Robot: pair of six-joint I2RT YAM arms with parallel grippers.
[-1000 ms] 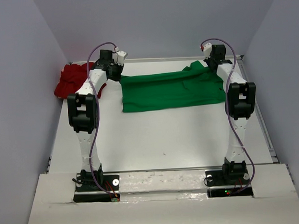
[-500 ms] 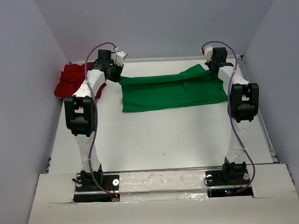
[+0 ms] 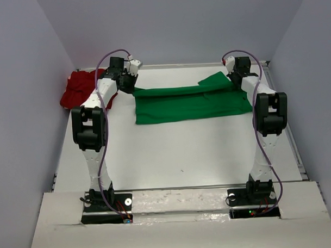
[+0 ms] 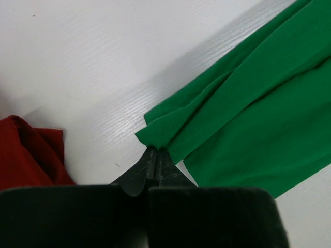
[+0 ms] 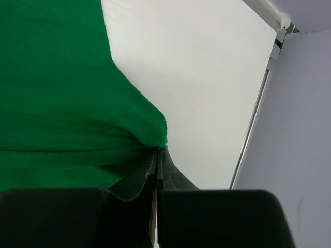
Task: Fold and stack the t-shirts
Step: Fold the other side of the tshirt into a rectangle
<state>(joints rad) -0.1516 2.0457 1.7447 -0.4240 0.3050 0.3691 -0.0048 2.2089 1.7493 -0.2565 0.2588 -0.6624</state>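
From above, the green t-shirt (image 3: 192,104) lies stretched between the left gripper (image 3: 131,86) and the right gripper (image 3: 233,77), with the red t-shirt (image 3: 80,89) bunched outboard of the left one; the left wrist view shows jaws pinched shut on a green corner at their tips, and the right wrist view shows a like pinch on the opposite corner.

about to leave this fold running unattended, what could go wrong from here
1. The left gripper and right gripper each pinch only a small tip of the green shirt; a corner could slip out mid-fold.
2. The raised layer sits higher on the left, so the fold may land skewed.
3. The red shirt lies crumpled beside the left arm, which might snag it.
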